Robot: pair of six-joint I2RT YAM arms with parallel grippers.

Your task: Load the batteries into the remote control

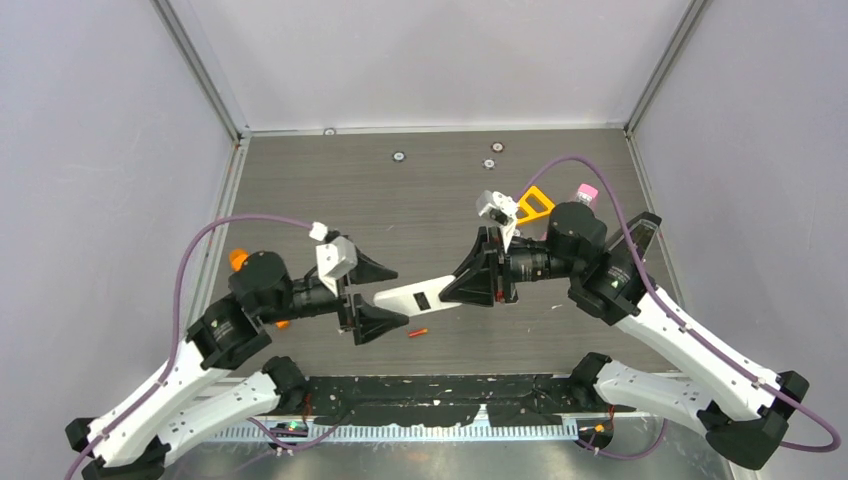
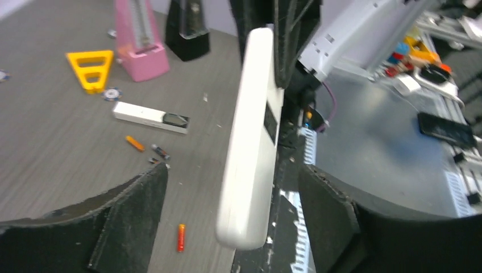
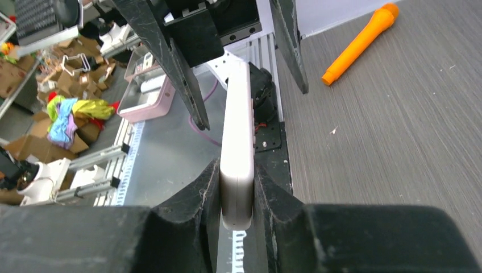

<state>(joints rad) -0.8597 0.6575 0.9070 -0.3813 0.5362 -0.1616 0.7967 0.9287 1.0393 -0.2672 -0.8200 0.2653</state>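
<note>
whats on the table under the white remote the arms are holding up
A small orange-red battery lies on the bare table just below the remote. Anything directly beneath the remote is hidden.

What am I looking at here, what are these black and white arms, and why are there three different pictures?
These are two robot arms bolted at a table's near edge, each ending in a two-finger pincer. One picture looks down from above; the other two come from small cameras on each wrist. The right pincer is shut on a white remote control, holding it out above the table. The left pincer stands open around the remote's free end without gripping it. On the table lie small batteries, one orange-red just below the remote, plus a second white remote, a yellow triangle and an orange stick.
</note>
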